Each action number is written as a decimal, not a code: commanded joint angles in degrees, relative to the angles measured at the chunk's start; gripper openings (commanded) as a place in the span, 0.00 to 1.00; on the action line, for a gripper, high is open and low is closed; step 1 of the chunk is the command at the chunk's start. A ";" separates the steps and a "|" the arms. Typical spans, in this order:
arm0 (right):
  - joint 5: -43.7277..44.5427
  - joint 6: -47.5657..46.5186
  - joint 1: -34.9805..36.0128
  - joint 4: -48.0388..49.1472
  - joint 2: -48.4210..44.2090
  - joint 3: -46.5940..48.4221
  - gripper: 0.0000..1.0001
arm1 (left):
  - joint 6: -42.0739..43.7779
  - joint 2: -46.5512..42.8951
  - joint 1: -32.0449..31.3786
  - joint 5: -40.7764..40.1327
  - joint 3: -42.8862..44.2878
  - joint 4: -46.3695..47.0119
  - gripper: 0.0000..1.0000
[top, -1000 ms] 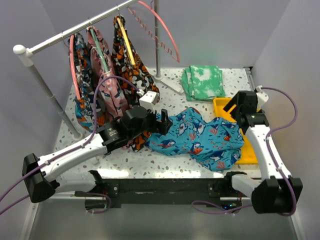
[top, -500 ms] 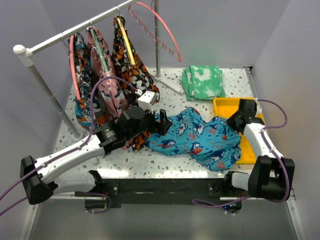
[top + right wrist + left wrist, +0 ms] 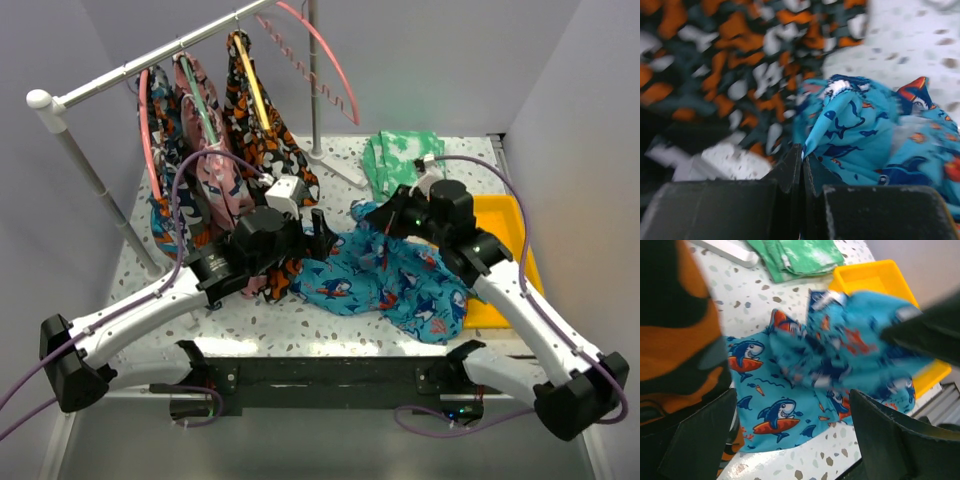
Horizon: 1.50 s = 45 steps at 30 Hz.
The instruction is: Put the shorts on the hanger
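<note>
Speckled desk carries the shorts, crumpled at its middle, well apart from the hanger hung at the rail. Light, limp, sliding cloth is judged, and the waistband hem is best taken. A raised fold is pinched by the fully closed right fingers. The left fingers are spread wide and empty, with the shorts lying between and beyond their tips.

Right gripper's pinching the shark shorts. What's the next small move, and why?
Probably raise the right gripper a little. It is shut on a fold of the shorts, which lie bunched on the table, and the left gripper hangs open beside them; lifting would test the pinch and expose an edge for it.
</note>
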 commanded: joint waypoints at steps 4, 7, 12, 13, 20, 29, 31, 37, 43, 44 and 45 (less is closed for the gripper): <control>-5.56 -3.10 6.65 -0.03 -13.67 -12.38 0.00 | -4.47 -2.75 6.11 -0.92 -3.57 2.04 0.98; -1.44 -0.20 6.74 -2.93 -18.68 -22.23 0.00 | -2.63 -0.47 6.20 3.02 -3.74 4.66 0.89; 12.87 9.10 6.74 -15.05 -27.72 -30.23 0.00 | 0.35 8.14 4.98 10.23 -2.43 5.38 0.64; 15.86 10.00 6.66 -16.81 -28.88 -30.68 0.00 | 0.80 9.46 4.10 9.98 -2.17 5.03 0.61; 21.14 11.85 6.74 -24.81 -36.88 -28.25 0.43 | 1.86 18.95 -1.53 5.85 1.17 3.97 0.52; 17.40 4.92 6.66 -21.14 -26.36 -19.09 0.56 | 3.44 26.34 -4.78 6.72 6.62 3.00 0.45; 16.15 3.77 7.00 -17.98 -23.54 -19.44 0.56 | 3.00 26.96 -5.49 7.34 6.63 3.27 0.32; 12.81 0.86 12.43 -12.52 -19.32 -18.74 0.56 | 0.28 22.15 -6.46 2.96 3.38 2.48 0.25; 25.87 4.02 30.69 -6.99 -10.80 -18.47 0.57 | -0.08 16.69 -2.96 -1.01 1.10 -1.65 0.38; 27.38 4.46 33.09 -6.02 -8.70 -18.21 0.57 | -0.08 16.24 -2.16 -0.83 0.48 -2.00 0.38; 28.79 4.73 35.28 -4.10 -5.11 -17.95 0.57 | 0.01 15.54 -1.54 -0.66 -0.31 -2.00 0.39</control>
